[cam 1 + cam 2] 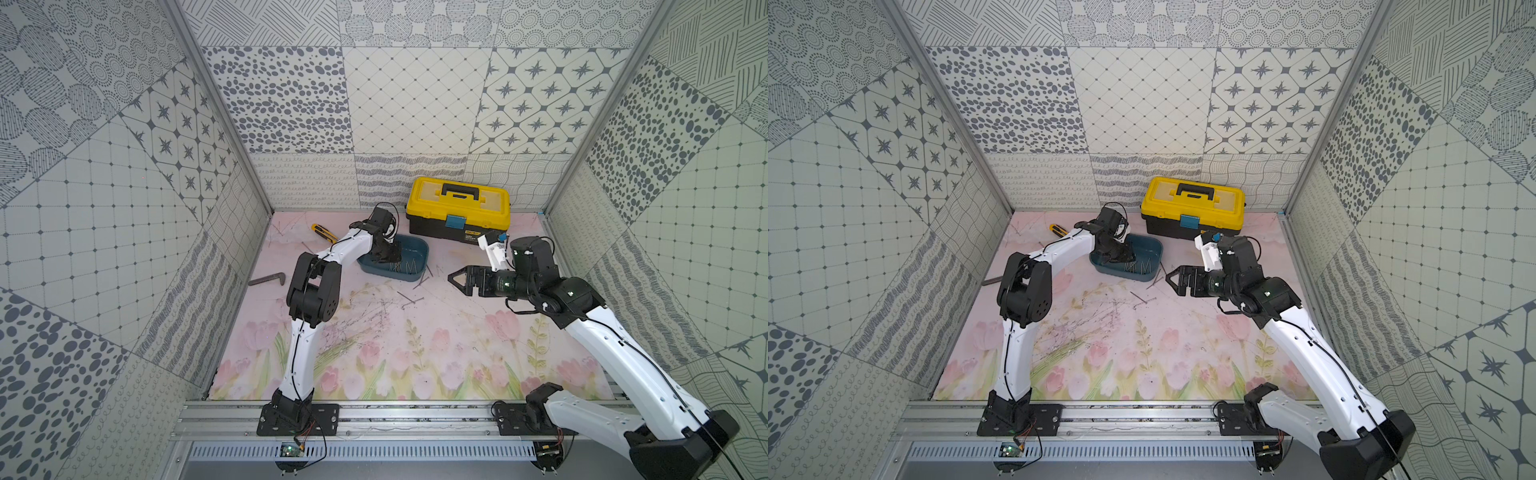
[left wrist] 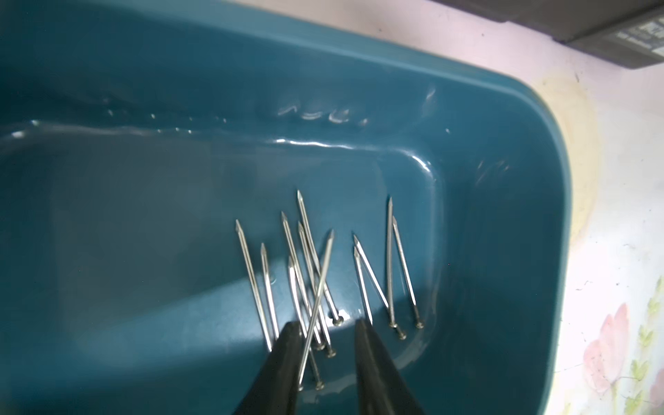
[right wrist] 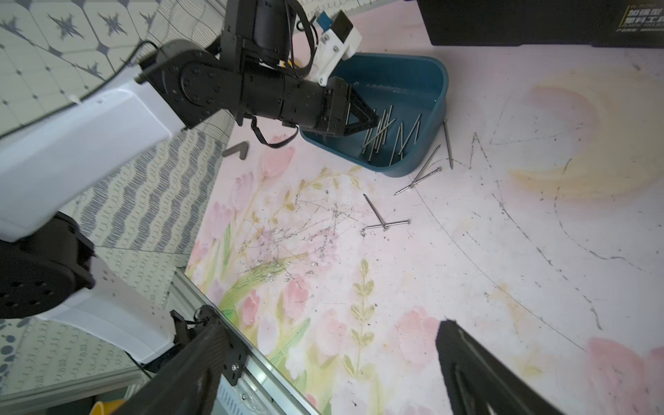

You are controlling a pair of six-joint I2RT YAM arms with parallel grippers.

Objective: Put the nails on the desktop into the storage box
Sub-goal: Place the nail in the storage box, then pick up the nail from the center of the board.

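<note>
The teal storage box [image 1: 415,253] [image 1: 1152,249] sits on the tulip-printed desktop [image 1: 415,345] in front of the toolbox. Several nails [image 2: 305,269] [image 3: 381,133] lie on its floor. My left gripper [image 1: 384,255] [image 2: 325,325] reaches down into the box with its jaws apart. One nail leans slantwise against one finger [image 2: 287,345], not pinched. More nails lie on the desktop: two crossed [image 3: 386,224] [image 1: 409,299] and three beside the box wall [image 3: 420,176]. My right gripper [image 1: 455,279] [image 3: 330,323] hovers open and empty to the right of the box.
A yellow-and-black toolbox [image 1: 457,208] stands at the back. A yellow utility knife [image 1: 324,232] lies at the back left, and a dark L-shaped bar [image 1: 268,279] by the left wall. Patterned walls enclose three sides. An aluminium rail [image 1: 415,411] runs along the front.
</note>
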